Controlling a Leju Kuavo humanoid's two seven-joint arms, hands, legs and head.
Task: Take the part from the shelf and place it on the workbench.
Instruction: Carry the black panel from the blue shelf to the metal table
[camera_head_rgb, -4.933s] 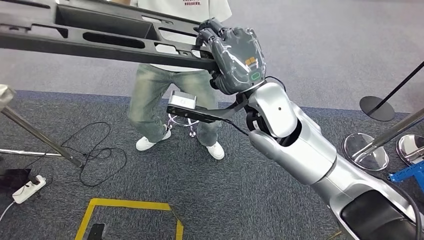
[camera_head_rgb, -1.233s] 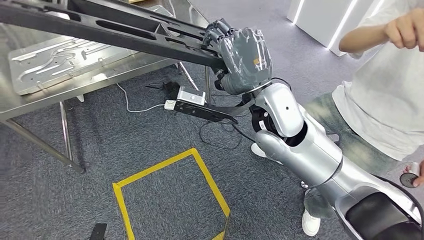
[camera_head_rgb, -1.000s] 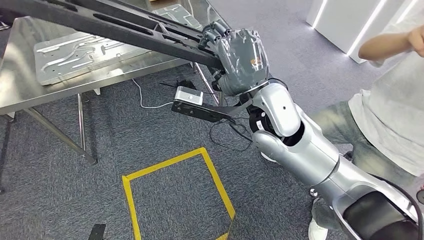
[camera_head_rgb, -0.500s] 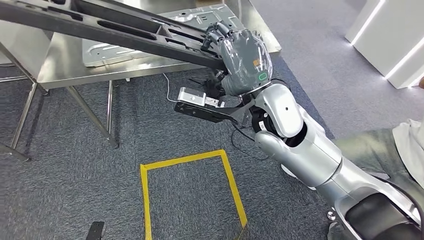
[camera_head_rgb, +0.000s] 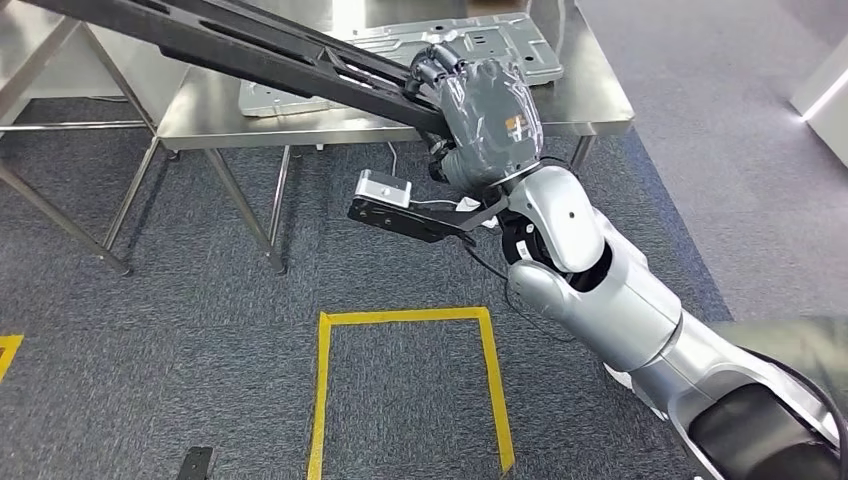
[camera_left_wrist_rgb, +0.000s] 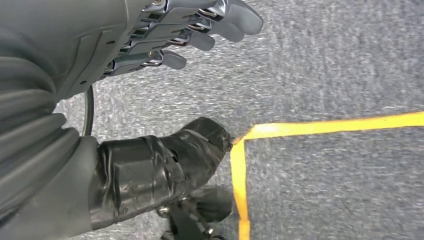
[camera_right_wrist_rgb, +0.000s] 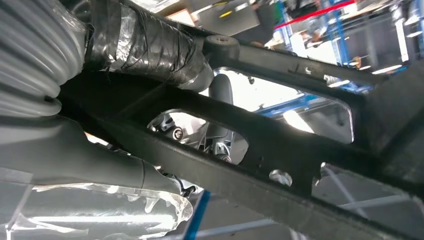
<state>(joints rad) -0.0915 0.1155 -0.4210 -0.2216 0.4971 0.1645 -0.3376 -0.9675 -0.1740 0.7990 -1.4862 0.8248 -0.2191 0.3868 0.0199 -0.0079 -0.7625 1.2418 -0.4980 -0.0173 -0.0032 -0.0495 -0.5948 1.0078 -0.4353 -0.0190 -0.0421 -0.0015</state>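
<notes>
My right hand (camera_head_rgb: 483, 118) grips one end of a long black frame-like part (camera_head_rgb: 250, 45), which stretches up and to the left over the steel workbench (camera_head_rgb: 590, 105). In the right wrist view the part's black bars (camera_right_wrist_rgb: 280, 150) cross close in front of the hand (camera_right_wrist_rgb: 100, 65), whose fingers wrap around them. My left hand (camera_left_wrist_rgb: 165, 35) hangs over the grey carpet with its fingers apart and nothing in it.
A flat silver metal plate (camera_head_rgb: 480, 40) lies on the workbench. The bench's legs (camera_head_rgb: 240, 200) stand on grey carpet. A yellow tape rectangle (camera_head_rgb: 410, 380) marks the floor in front of me. A person's trouser leg (camera_head_rgb: 800, 335) is at the right edge.
The camera has turned: the workbench now sits straight ahead and the tape rectangle is squarer to me. The person has slid off to the right. My right hand still holds the part.
</notes>
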